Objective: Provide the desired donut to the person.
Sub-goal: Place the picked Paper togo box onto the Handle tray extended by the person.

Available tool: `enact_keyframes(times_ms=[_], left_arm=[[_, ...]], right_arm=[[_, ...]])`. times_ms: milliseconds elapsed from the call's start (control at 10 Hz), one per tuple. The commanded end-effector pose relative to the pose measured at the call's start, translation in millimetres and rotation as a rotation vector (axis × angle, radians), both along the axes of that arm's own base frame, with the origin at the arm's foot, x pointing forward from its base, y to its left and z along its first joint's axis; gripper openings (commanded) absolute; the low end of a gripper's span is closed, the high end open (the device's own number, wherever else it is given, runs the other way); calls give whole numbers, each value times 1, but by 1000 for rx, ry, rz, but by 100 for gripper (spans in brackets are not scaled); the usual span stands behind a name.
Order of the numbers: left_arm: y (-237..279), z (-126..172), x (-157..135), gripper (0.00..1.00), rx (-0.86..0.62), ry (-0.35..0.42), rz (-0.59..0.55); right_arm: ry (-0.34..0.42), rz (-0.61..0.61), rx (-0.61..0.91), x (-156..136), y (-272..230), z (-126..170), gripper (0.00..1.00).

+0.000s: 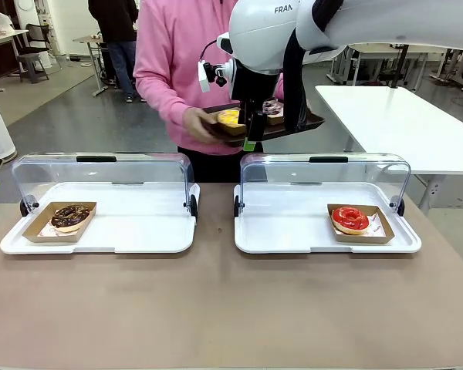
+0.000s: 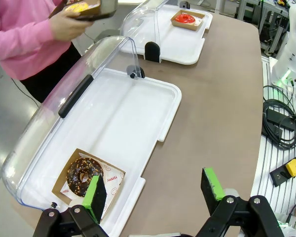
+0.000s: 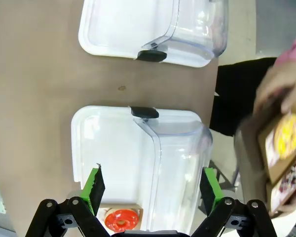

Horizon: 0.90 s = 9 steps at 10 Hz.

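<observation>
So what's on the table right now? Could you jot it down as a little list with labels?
left case: white tray with open clear lid, holding a chocolate donut in a paper tray
right case: white tray, lid open, holding a red-glazed donut
person: pink hoodie, at the far side, holding a dark tray with a yellow donut and another
left gripper: open, above the chocolate donut's end
right gripper: open, above the red donut's case

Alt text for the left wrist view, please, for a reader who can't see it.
The open left gripper hovers above a chocolate-glazed sprinkled donut in a brown cardboard tray, inside a white display tray with its clear lid raised. A person in a pink sweatshirt holds a dark tray beyond.
</observation>
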<state>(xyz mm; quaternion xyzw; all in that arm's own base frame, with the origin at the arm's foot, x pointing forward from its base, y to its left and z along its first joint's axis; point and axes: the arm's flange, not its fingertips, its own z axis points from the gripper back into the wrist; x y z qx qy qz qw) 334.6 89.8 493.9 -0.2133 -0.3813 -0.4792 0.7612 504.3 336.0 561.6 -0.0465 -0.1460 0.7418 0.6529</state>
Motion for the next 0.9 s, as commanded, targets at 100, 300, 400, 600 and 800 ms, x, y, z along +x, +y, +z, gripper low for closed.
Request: enact_keyframes(times_ms=[100,300,400,600,800], left_arm=[[1,-1,0,100,-15,-8,-4],[1,-1,0,100,-15,-8,-4],[1,-1,0,100,-15,-8,-4],[1,-1,0,100,-15,-8,-4],[1,-1,0,100,-15,-8,-4]], right_arm=[[-6,-1,4,1,-1,-1,100],[30,-10,104,-12,-23,17,100],[44,-11,197,-36,-64,34,100],[84,-33,365,-92,-160,38,100],[53,-111,510,-139,-233,22,100]])
